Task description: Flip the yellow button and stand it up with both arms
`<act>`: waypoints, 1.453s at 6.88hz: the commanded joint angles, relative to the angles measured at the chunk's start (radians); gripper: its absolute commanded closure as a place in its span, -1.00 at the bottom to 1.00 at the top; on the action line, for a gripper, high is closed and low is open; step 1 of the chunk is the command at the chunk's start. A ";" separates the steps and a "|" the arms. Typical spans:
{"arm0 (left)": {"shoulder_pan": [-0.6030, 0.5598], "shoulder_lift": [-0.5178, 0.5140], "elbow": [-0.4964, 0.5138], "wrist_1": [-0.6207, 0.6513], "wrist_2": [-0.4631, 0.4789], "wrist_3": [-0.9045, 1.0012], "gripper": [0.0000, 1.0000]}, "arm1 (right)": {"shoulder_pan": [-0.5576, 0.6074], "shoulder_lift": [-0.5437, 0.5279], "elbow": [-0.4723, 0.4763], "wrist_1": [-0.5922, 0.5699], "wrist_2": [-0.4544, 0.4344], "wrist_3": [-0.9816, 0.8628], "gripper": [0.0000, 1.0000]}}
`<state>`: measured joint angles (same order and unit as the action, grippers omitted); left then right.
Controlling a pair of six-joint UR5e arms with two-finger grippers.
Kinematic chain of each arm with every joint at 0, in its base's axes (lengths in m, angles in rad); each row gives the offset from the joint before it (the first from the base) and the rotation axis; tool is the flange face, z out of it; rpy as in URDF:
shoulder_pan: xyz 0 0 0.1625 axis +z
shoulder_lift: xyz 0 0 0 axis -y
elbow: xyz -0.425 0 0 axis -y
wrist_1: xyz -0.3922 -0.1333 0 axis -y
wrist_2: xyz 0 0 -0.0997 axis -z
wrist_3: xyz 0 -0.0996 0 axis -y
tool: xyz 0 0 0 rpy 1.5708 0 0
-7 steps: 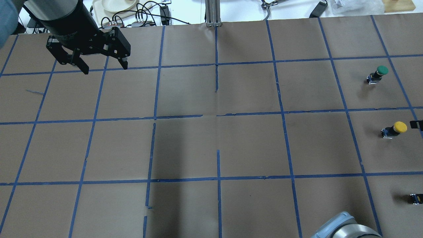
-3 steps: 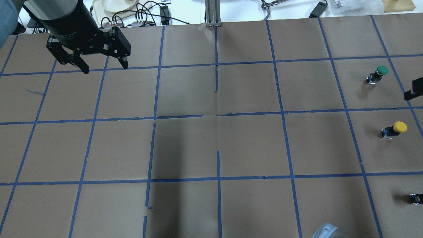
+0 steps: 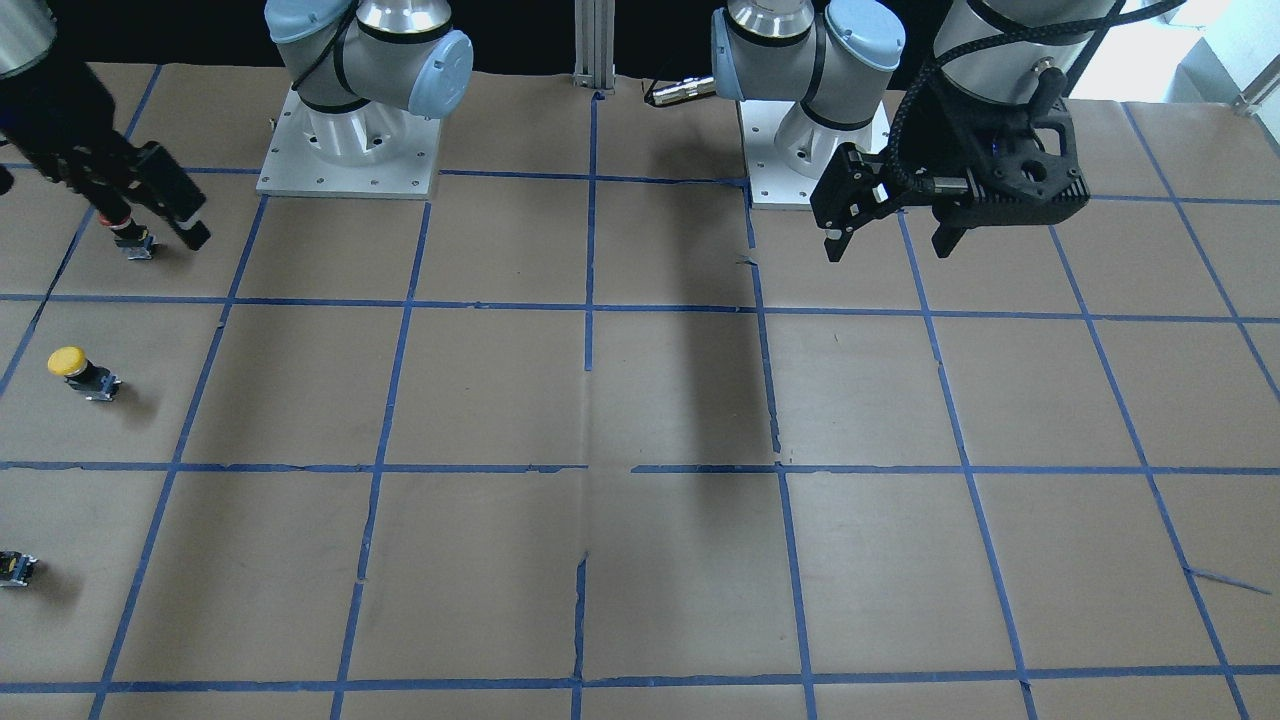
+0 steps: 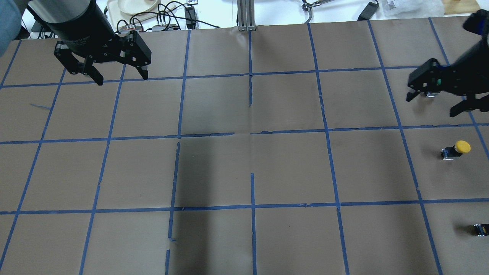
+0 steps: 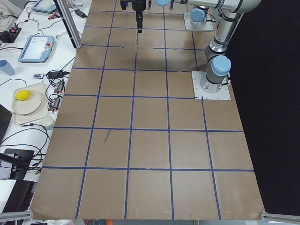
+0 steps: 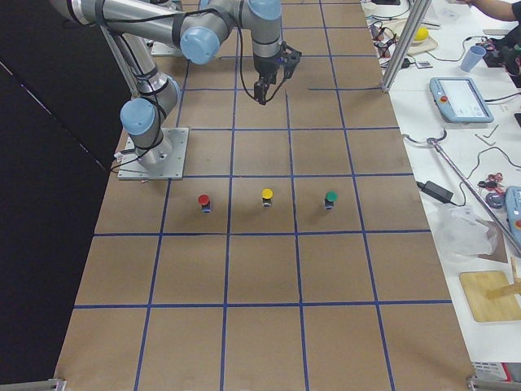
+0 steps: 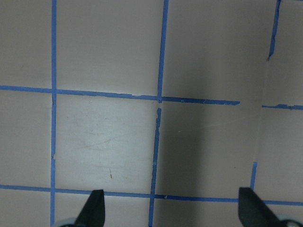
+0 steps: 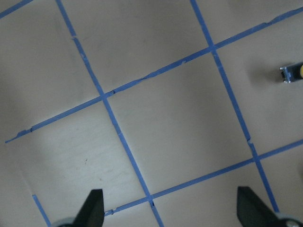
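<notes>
Nearest the robot's base on the brown gridded surface (image 4: 290,168) stands a red-capped button (image 6: 203,200). One square farther out, at the robot's right end, the yellow button (image 4: 457,149) sits cap uppermost, with nothing touching it. Beyond it the right tool (image 4: 431,104) hovers, fingers spread wide and empty, partly covering a green-capped button (image 6: 331,198). Farthest, over the opposite end, the left tool (image 4: 122,79) hangs spread and empty.

I can read no text, number or brand anywhere. Faint pale print (image 4: 79,39) runs across the black housing above my left end effector (image 4: 122,79), far left, too small to make out.
</notes>
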<state>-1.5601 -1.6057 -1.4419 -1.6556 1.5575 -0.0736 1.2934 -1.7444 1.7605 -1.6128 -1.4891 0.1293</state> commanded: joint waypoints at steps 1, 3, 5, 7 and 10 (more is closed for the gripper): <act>0.000 0.000 0.000 0.000 -0.001 0.000 -0.99 | 0.160 0.006 -0.109 0.136 -0.037 0.188 -0.99; 0.002 0.001 0.000 0.000 -0.001 0.000 -0.99 | 0.228 0.012 -0.185 0.246 -0.036 0.209 -0.99; 0.002 0.001 0.000 0.000 0.001 0.000 -0.99 | 0.241 0.019 -0.123 0.232 -0.037 0.202 -0.99; 0.002 0.001 0.002 0.000 0.001 0.000 -0.99 | 0.242 0.011 -0.119 0.231 -0.081 0.208 -0.99; 0.000 0.001 0.008 0.000 0.001 0.000 -0.99 | 0.241 0.013 -0.118 0.218 -0.106 0.208 -0.99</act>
<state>-1.5594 -1.6046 -1.4358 -1.6551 1.5585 -0.0736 1.5343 -1.7315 1.6416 -1.3900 -1.5961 0.3366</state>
